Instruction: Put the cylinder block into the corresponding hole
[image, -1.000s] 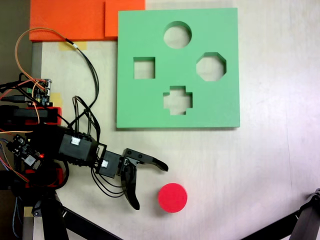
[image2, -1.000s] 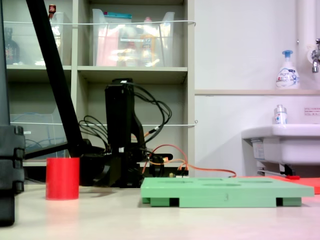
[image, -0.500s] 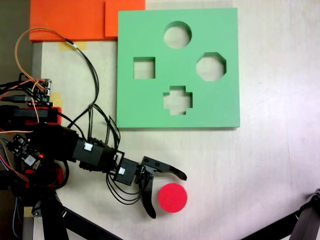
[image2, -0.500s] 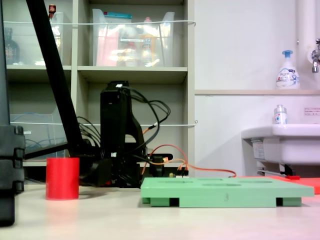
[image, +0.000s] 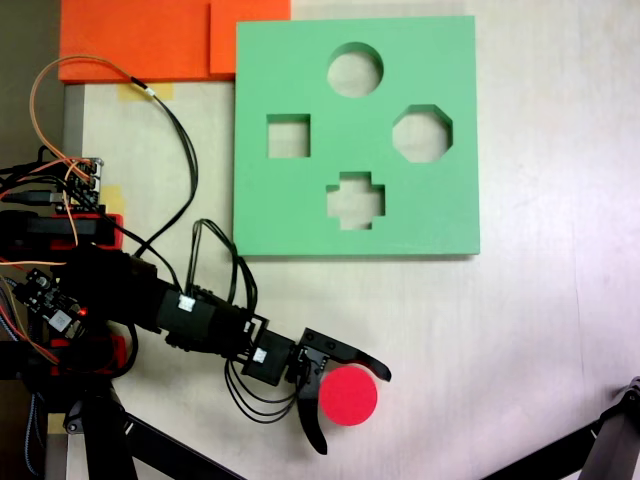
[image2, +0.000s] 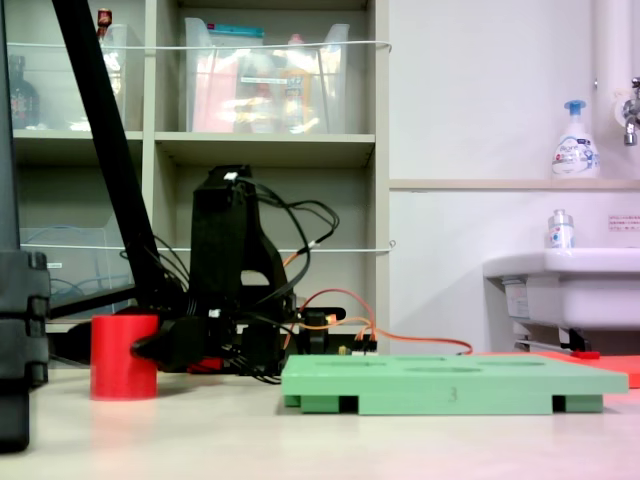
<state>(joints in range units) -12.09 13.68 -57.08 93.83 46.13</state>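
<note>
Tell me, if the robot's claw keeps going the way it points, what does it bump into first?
Most likely the red cylinder block. In the view from above, the open gripper points toward the right with a finger on each side of the block, so the block sits straight ahead between them.

Both fixed views are evenly and softly lit, with no strong directional source apparent. In the view from above, the pale table (image: 520, 330) is bright, nearly washed out toward the right side of the frame, and the green foam board (image: 300, 210) casts only a thin dark shadow along its lower edge. The picture is slightly soft overall. In the low side view, the white wall at upper right is bright, the shelves at upper left dimmer, and the dark shape at the far left edge is blurred.
</note>
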